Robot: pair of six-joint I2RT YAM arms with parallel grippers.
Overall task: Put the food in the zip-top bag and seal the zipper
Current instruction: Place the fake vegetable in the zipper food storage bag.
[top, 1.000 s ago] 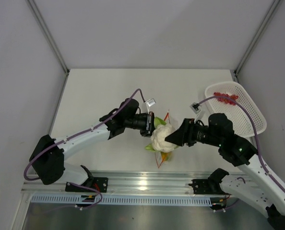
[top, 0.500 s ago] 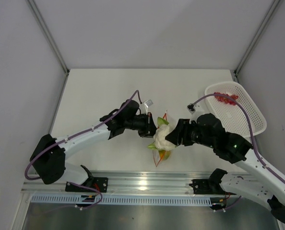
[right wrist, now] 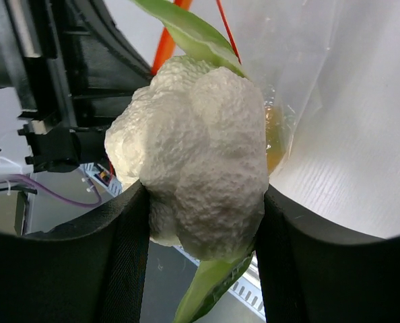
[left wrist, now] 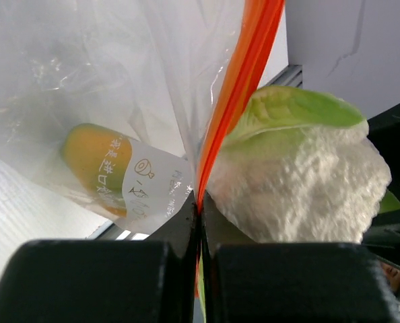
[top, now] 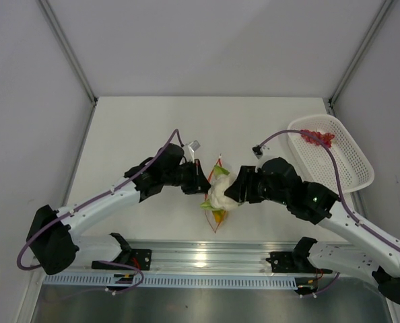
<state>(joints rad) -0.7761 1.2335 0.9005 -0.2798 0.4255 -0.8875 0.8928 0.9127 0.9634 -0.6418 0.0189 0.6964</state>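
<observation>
My left gripper (left wrist: 200, 210) is shut on the orange-red zipper (left wrist: 235, 94) of the clear zip-top bag (left wrist: 85, 74), holding its mouth up. A yellow-orange fruit (left wrist: 95, 165) lies inside the bag. My right gripper (right wrist: 203, 198) is shut on a whitish cauliflower piece with green leaves (right wrist: 193, 155), pressed against the bag's mouth (right wrist: 321, 60). In the top view the cauliflower (top: 220, 193) sits between the left gripper (top: 200, 183) and right gripper (top: 232, 192), and the zipper (top: 218, 161) runs past it. A dark red grape bunch (top: 318, 138) lies in the basket.
A white oval mesh basket (top: 348, 165) stands at the right edge of the table. Grey walls close in the back and both sides. A metal rail (top: 207, 256) with the arm bases runs along the near edge.
Both grippers, the bag and the cauliflower have shifted left. The right arm has pushed the cauliflower closer against the bag's mouth. Grips are unchanged.
</observation>
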